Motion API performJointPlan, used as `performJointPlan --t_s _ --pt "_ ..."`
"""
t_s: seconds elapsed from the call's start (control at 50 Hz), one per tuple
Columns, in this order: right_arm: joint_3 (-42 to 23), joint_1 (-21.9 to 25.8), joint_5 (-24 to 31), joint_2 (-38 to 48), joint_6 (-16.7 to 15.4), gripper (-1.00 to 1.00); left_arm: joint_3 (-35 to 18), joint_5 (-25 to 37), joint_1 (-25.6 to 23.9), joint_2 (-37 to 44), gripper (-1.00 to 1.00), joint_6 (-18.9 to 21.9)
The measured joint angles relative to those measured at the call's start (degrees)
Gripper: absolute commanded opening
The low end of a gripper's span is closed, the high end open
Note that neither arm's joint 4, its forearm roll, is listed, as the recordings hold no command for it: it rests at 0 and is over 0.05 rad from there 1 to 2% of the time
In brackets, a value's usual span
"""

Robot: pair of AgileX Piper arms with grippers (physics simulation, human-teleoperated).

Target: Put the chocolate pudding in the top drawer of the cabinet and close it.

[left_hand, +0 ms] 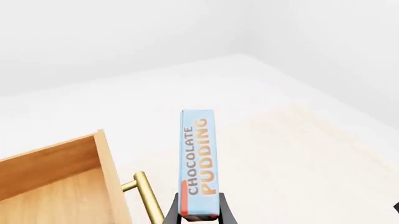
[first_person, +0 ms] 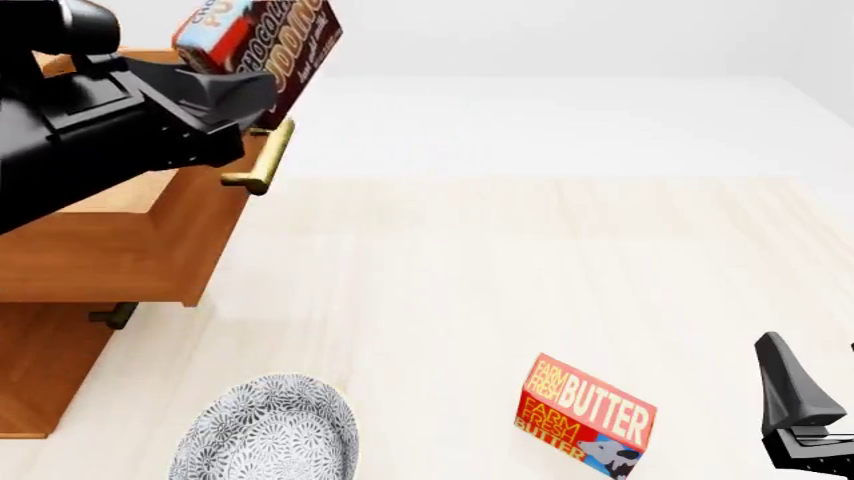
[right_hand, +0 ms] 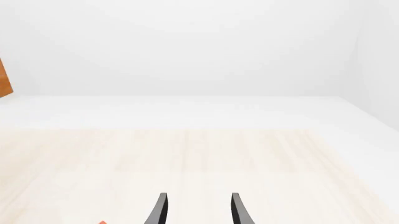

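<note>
Left claw (left_hand: 199,215) clamping pudding (left_hand: 198,163) by one end, carrying it high beside open drawer (left_hand: 56,186), near handle (first_person: 260,157), probably lining up drop inside. Right claw (right_hand: 197,207) idling, parted and empty, low over worktop (first_person: 534,270) near butter (first_person: 585,415).

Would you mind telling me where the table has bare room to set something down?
Bare: the wide stretch between the cabinet and the table's right edge, beyond the butter box. Crowded: the near edge, with patterned plate, butter box and right claw.
</note>
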Motion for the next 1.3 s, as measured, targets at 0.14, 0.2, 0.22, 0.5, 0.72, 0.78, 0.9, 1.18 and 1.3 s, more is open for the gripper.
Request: performJointPlan --t_s 0.14,0.2,0.22,0.5,0.72,0.78,0.9,1.18,1.3 --pt "0.0 0.0 0.0 0.0 0.0 1.0 -1.56 3.15 2.67 -1.75 -1.0 1.2" --pt "0.0 0.0 0.0 0.0 0.0 1.0 -2.14 4.53 3.93 -2.55 -1.0 1.6" --pt "0.0 0.0 0.0 0.0 0.0 1.0 -2.3 4.95 4.32 -2.82 -1.0 1.73" --pt "0.0 0.0 0.0 0.0 0.0 1.0 -2.18 9.44 10.86 -7.66 -1.0 2.36" --pt "0.0 0.0 0.0 0.0 0.0 1.0 -2.65 13.27 14.97 -9.45 -1.0 2.61" --pt "0.0 0.0 0.0 0.0 0.0 1.0 -2.66 14.45 16.15 -9.88 -1.0 2.69" --pt "0.0 0.0 0.0 0.0 0.0 1.0 -2.96 16.47 18.09 -10.44 -1.0 2.71" --pt "0.0 0.0 0.0 0.0 0.0 1.0 -3.33 19.45 21.01 -9.97 -1.0 3.17" --pt "0.0 0.0 0.0 0.0 0.0 1.0 -3.66 20.0 21.89 -8.92 -1.0 3.14"
